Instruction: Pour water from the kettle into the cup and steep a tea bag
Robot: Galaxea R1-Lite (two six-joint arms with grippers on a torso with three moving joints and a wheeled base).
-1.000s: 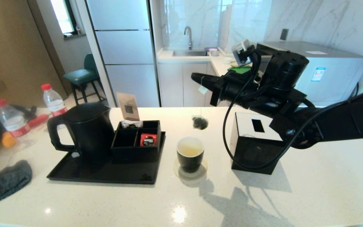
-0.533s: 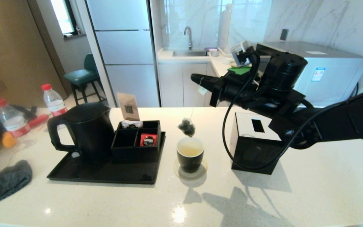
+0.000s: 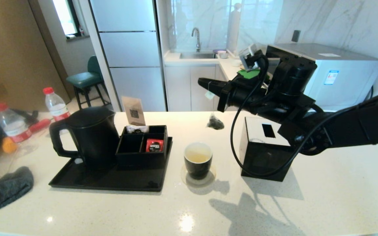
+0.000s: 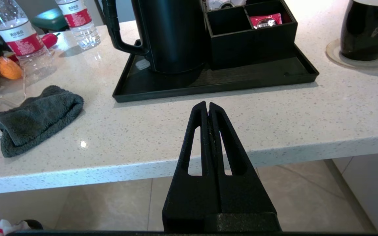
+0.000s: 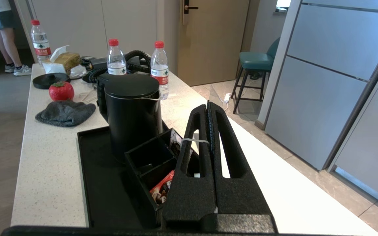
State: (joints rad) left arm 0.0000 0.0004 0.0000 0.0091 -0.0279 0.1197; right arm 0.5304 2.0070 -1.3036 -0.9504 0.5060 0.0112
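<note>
Tea bag dangles by its string from the right gripper, whose jaws pinch the string high above the worktop, behind and right of the cup. Left gripper hovers at the worktop's near edge, jaws closed on nothing. Kettle stands on the black tray.

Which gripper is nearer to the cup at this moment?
Right. The right gripper hangs high above and behind the cup; the left gripper waits off the counter's near edge.
</note>
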